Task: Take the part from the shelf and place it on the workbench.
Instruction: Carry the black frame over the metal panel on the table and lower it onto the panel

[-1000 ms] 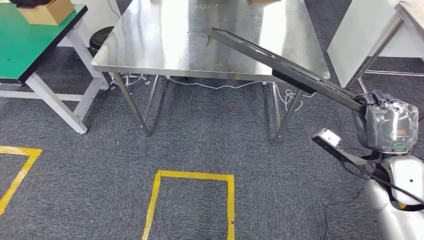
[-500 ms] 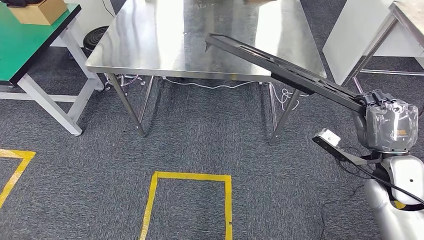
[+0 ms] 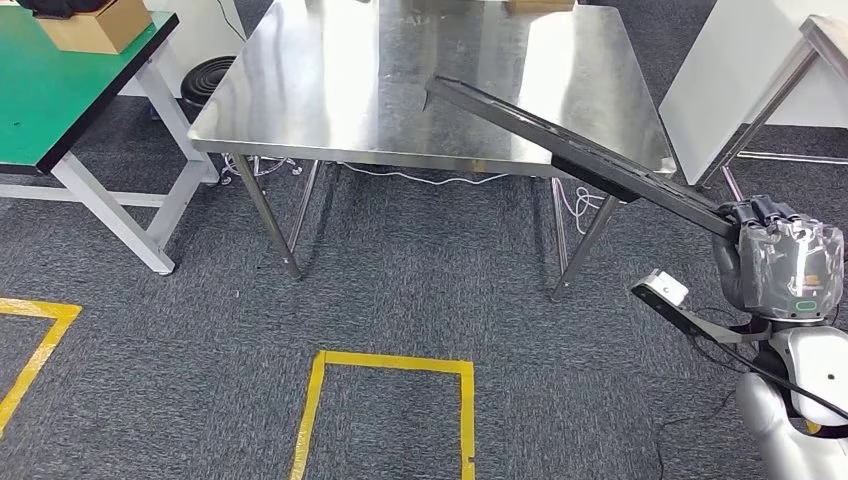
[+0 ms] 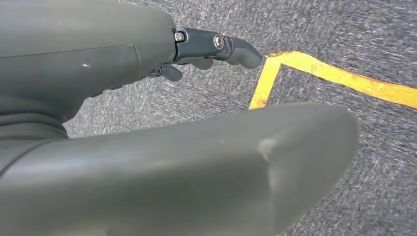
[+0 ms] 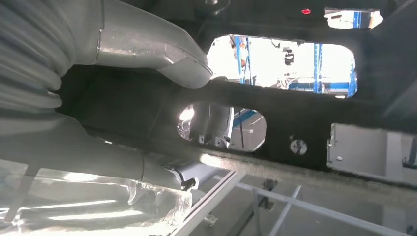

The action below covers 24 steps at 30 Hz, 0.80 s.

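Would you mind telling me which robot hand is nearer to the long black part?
Right. The right robot hand grips the long black part at its near end; the left robot hand hangs over the carpet, holding nothing.

Steel workbench [image 3: 330, 90], green table [image 3: 60, 90] bearing cardboard box [image 3: 95, 22], yellow-taped carpet [image 3: 390, 365]

Right hand [image 3: 780, 262] clenched, arm raised; left hand [image 4: 147, 98] empty, fingers apart.

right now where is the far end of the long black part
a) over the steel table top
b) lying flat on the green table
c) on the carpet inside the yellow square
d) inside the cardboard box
a: the right hand holds the long black part, whose far end reaches over the steel table.
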Motion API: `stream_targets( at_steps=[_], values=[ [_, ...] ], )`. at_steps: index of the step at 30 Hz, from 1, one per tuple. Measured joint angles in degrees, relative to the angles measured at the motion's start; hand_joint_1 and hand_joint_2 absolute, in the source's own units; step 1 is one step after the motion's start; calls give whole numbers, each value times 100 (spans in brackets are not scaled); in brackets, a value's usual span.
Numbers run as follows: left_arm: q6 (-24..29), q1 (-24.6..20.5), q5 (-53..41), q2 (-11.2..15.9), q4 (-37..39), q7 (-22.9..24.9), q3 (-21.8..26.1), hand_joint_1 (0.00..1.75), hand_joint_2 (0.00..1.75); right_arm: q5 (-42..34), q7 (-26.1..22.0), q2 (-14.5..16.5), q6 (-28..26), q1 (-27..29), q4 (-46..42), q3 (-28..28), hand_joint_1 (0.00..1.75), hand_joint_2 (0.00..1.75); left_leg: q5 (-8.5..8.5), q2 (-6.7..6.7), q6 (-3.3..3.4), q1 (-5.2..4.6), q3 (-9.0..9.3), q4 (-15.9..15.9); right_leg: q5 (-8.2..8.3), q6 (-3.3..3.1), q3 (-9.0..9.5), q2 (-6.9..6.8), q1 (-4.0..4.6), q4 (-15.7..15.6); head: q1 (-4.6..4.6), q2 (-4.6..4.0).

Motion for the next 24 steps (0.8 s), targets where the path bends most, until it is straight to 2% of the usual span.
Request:
stream_targets(
  at_steps=[1,2,4,5,6,8,9,10,11,12,13,14,15,17,19,20,21,23,24],
  values=[
    [10,-1,3,1,0,2,0,0,0,0,-3,5,1,-13,6,1,175,175,-21,2,-23,-10,0,20,-19,-87,17,6,15,-7,-1,0],
    [19,0,6,3,-1,3,1,0,0,1,-3,9,1,-23,10,1,175,175,-45,5,-44,-6,1,38,2,-144,56,16,-8,1,-8,0],
    [36,1,11,10,-2,4,2,0,0,7,-8,14,1,-39,16,1,175,175,-118,7,-104,22,-59,240,-12,-216,126,29,-45,-2,-18,0],
    [41,-2,12,14,-2,4,2,0,0,8,-10,17,1,-49,16,2,175,175,-202,8,-147,47,-183,486,-34,-248,167,33,-56,-4,-23,0],
    [45,-4,12,15,-2,4,1,0,0,9,-13,18,1,-64,18,3,175,175,-323,9,-193,72,-381,838,-60,-283,196,33,-48,-5,-27,0],
    [46,2,17,13,-1,6,1,0,0,9,-19,26,1,-90,25,9,175,175,-575,10,-260,124,-855,1534,-118,-327,246,36,-32,-5,-31,0],
    [46,9,23,12,-1,7,1,0,0,9,-24,32,1,-108,33,14,175,175,-592,11,-270,142,-1019,1688,-151,-333,280,43,-22,-5,-33,0],
    [46,15,30,12,0,8,2,0,0,9,-31,38,2,-129,41,24,175,175,-484,11,-262,151,-1078,1638,-188,-330,326,52,-12,-5,-34,0],
    [46,18,36,13,0,8,4,0,0,9,-40,43,2,-158,51,36,175,175,-258,11,-226,148,-1031,1383,-229,-324,384,61,2,-8,-34,0],
    [46,19,39,15,0,8,7,0,0,9,-46,48,3,-190,62,51,175,175,39,11,-159,130,-910,995,-270,-320,443,69,11,-14,-35,0],
    [47,18,40,27,0,8,13,0,0,9,-52,54,4,-225,76,66,175,175,266,10,-79,99,-778,632,-308,-309,503,76,30,-21,-28,0],
    [48,14,42,38,-1,8,20,0,0,7,-54,61,6,-261,92,78,175,175,390,10,0,62,-668,345,-340,-293,545,81,40,-40,-24,0],
    [48,11,45,48,-1,9,27,0,0,6,-55,72,7,-294,110,90,175,175,436,9,70,27,-602,176,-354,-268,580,86,45,-62,-22,0],
    [52,11,52,55,-2,10,38,0,0,6,-54,96,9,-338,146,117,175,175,407,4,172,-16,-505,28,-323,-181,632,88,73,-56,-22,0],
    [55,13,60,43,-2,11,56,0,0,15,-56,106,10,-366,177,142,175,175,452,2,248,-12,-335,-120,-350,-131,599,78,96,92,-24,0],
    [55,7,63,36,-2,12,69,0,0,19,-57,105,10,-383,188,151,175,175,457,1,271,-3,-262,-167,-425,-136,487,75,93,293,-26,0],
    [56,-3,66,27,-2,13,80,0,0,22,-58,106,9,-396,202,160,175,175,452,1,277,4,-218,-195,-540,-148,291,71,77,603,-26,0],
    [56,-18,72,18,-2,13,94,0,0,25,-58,108,9,-410,231,177,175,175,408,-12,273,5,-195,-196,-776,-158,-212,71,44,1324,-25,0],
    [56,-17,75,11,-2,13,96,0,0,26,-57,109,8,-410,246,182,175,175,378,-19,254,6,-175,-193,-823,-137,-410,69,24,1527,-26,0]
  ],
)
